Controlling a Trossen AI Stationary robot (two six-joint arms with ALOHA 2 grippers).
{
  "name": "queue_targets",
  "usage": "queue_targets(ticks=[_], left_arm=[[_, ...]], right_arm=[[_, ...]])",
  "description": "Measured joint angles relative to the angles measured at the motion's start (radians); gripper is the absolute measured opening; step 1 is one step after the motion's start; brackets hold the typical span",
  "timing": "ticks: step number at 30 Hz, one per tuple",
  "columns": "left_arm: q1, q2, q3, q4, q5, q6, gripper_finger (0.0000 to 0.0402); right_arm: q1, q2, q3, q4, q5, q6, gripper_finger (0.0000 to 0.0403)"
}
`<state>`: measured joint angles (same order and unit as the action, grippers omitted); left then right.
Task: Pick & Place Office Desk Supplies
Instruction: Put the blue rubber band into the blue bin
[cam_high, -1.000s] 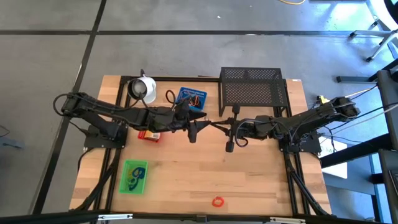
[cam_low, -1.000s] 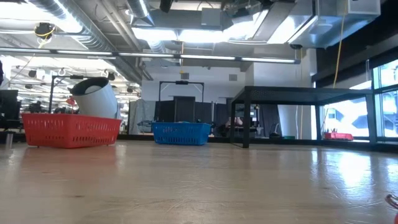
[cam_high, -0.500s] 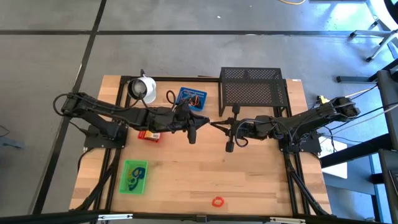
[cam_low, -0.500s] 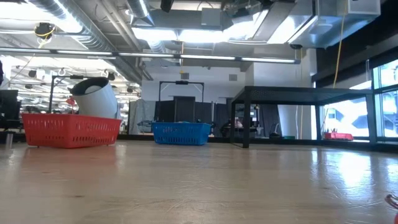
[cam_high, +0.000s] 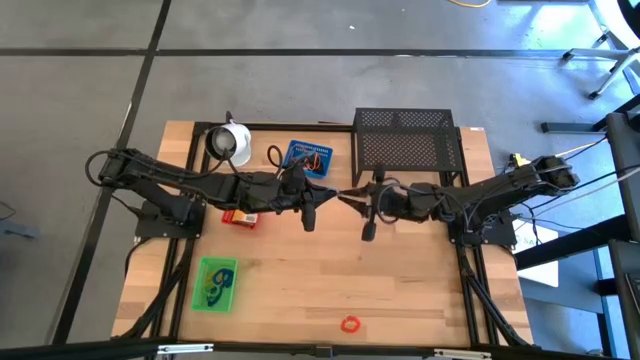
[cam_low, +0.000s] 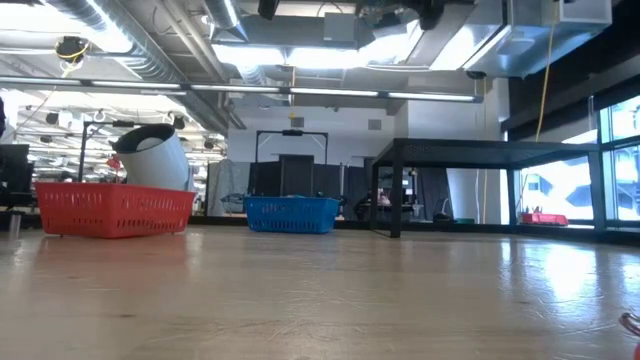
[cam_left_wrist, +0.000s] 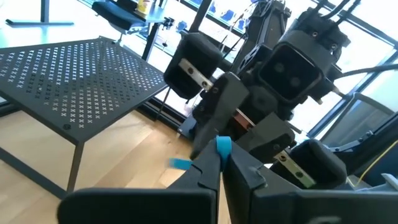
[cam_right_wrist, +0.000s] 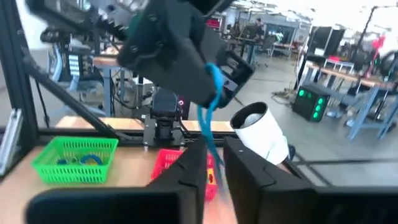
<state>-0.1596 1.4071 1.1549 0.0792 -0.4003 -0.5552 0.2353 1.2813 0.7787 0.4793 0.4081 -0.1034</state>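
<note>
My two grippers meet tip to tip in the air above the middle of the table (cam_high: 400, 280), just in front of the black mesh rack (cam_high: 405, 140). My left gripper (cam_high: 328, 193) is pressed together on one end of a blue band loop (cam_right_wrist: 213, 93), while the fingers of my right gripper (cam_high: 347, 196) stand a little apart around its other end. The blue tray (cam_high: 305, 157) lies just behind my left arm, the red tray (cam_high: 240, 217) beside it, and the green tray (cam_high: 214, 284) nearer the front edge, where a red band loop (cam_high: 349, 324) lies alone.
</note>
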Motion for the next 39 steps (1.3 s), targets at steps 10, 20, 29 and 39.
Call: queue_targets(ticks=[10, 20, 29, 39], left_arm=[[0.0, 0.0, 0.0, 0.0, -0.006, 0.0, 0.0003], [0.04, 0.0, 0.0, -0.016, -0.006, 0.001, 0.0004], [0.192, 0.0, 0.0, -0.197, 0.049, 0.001, 0.0005], [0.417, 0.01, -0.018, -0.458, 0.047, -0.007, 0.0005]], right_arm=[[-0.008, -0.002, 0.001, -0.04, -0.033, 0.099, 0.0197], [-0.009, -0.105, 0.001, -0.201, -0.034, 0.197, 0.0318], [-0.008, -0.226, 0.001, -0.469, -0.034, 0.414, 0.033], [-0.008, -0.214, 0.001, -0.562, -0.034, 0.541, 0.0323]])
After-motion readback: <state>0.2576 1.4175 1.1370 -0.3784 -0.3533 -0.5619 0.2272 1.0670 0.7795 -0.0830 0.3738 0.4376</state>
